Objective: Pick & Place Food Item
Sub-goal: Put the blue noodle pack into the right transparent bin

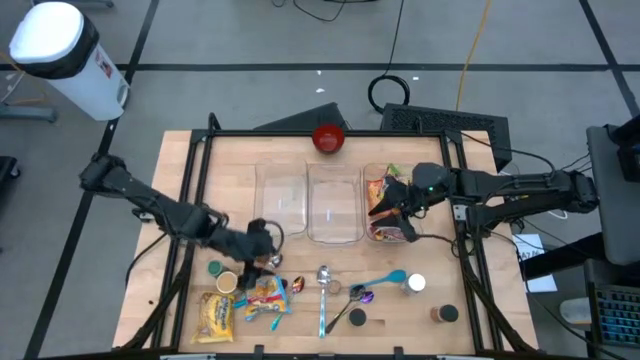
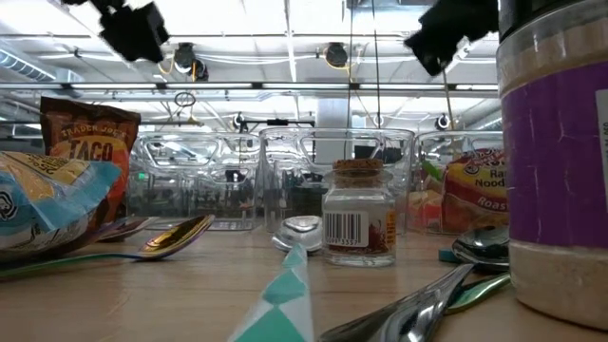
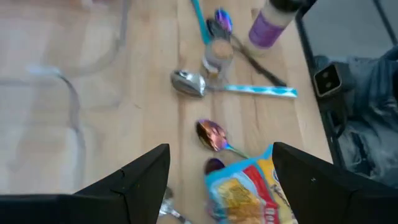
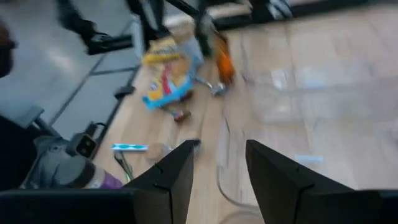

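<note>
Blue-and-yellow snack packet (image 1: 265, 297) lying flat just in front of the left gripper (image 1: 262, 243), long axis across the table, that gripper empty, fingers wide apart, arm held well above the table; right gripper (image 1: 388, 206) parted, empty, over the right clear bin (image 1: 384, 238).

"TRADER JOE'S TACO" on pkt (image 2: 87, 147)

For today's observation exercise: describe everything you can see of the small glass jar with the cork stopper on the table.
The small glass jar stands upright on the wooden table, near its front edge among the spoons. It is clear, squat and square-shouldered, closed by a cork stopper. A white barcode label covers part of its front, with reddish-brown contents or print beside it. A metal spoon lies just beside its base. Nothing grips it.
</note>
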{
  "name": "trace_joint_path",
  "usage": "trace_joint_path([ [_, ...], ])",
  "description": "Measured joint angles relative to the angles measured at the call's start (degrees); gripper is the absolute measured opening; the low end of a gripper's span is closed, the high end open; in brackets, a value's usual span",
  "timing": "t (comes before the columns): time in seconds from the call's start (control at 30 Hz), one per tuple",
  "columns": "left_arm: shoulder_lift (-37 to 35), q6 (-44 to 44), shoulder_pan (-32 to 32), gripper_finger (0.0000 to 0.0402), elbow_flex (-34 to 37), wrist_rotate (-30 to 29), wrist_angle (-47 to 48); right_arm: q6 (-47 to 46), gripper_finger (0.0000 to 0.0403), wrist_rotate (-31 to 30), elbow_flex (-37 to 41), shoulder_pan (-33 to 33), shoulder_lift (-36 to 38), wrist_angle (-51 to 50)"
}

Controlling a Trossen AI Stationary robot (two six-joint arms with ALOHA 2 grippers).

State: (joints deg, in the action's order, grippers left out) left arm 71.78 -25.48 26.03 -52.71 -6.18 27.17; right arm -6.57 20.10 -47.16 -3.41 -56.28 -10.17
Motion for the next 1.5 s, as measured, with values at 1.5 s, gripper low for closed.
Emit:
trace_joint_path([
  [1.5, 20.20, -28.33, 6.61, 0.0136, 0.00, -1.36, -0.45, 13.31, 0.0141, -23.11, 18.60, 27.15, 11.37, 34.34],
])
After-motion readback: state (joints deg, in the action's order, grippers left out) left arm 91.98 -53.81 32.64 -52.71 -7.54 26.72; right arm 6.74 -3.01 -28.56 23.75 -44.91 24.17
